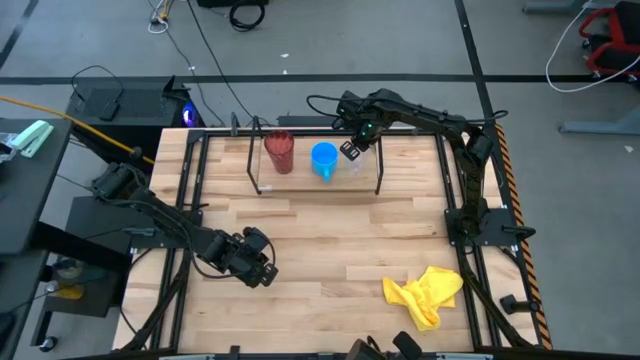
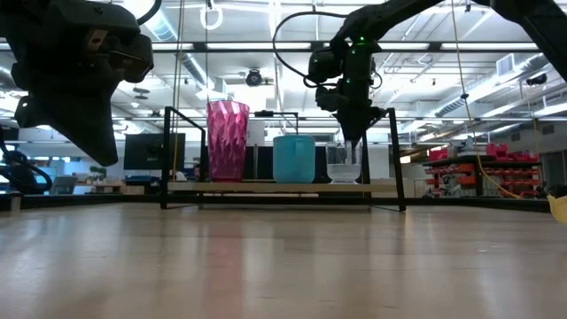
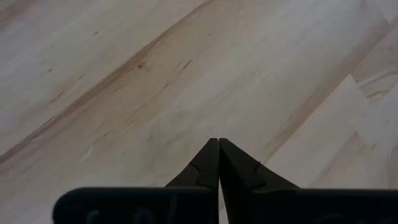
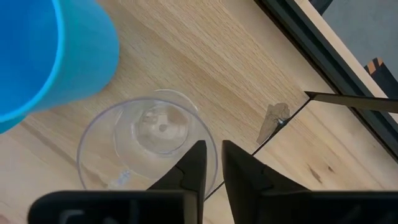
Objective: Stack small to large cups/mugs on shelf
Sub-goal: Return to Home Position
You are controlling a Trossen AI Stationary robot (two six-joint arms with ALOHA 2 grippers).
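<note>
1. Order along the shelf [image 2: 166, 159], from the robot's left to right: red tumbler [image 2: 228, 140], blue cup [image 2: 294, 158], clear cup [image 2: 344, 168]. All three stand upright, and the shelf sits at the far middle of the counter [image 1: 330, 240].
2. The right end effector [image 4: 213, 144] hangs over the clear cup's rim, on the side away from the blue cup. Its fingers are slightly parted and released, grasping nothing. The rim seems to run through the gap, though it is hard to tell whether it touches a finger.
3. The blue cup stands just beside the clear cup, close to that arm. The shelf's right post is near on the other side.
4. The left end effector [image 3: 219, 142] hovers over bare counter at the front left, well apart from the shelf. Its fingers are clenched together on nothing.
5. A yellow cloth [image 1: 425, 295] lies crumpled at the counter's front right, well apart from the shelf.
</note>
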